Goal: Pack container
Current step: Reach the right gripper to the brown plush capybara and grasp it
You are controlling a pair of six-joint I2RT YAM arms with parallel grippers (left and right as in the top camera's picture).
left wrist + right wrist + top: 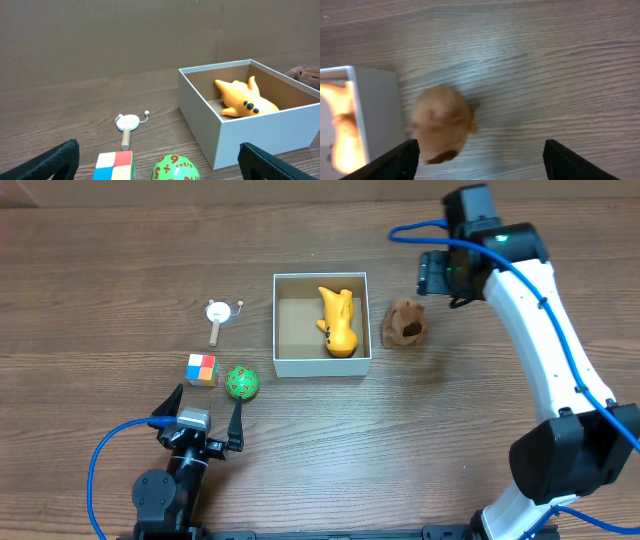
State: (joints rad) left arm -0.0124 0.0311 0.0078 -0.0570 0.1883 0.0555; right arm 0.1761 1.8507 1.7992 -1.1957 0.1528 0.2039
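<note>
Currently, the square white cardboard container with a brown inside (320, 367) sits mid-desk on the wooden desk (100, 280) and holds a yellow animal toy (338, 322). A brown plush toy (405, 324) lies just beside its right wall. The right gripper (479, 160) hangs over that plush toy, fingers spread wide and empty. The left gripper (207, 405), near the desk's near edge, is likewise released. Just beyond it lie a green numbered ball (241, 383) and a multicoloured cube (202, 369). Farther off lies a small white disc on a wooden handle (218, 315).
</note>
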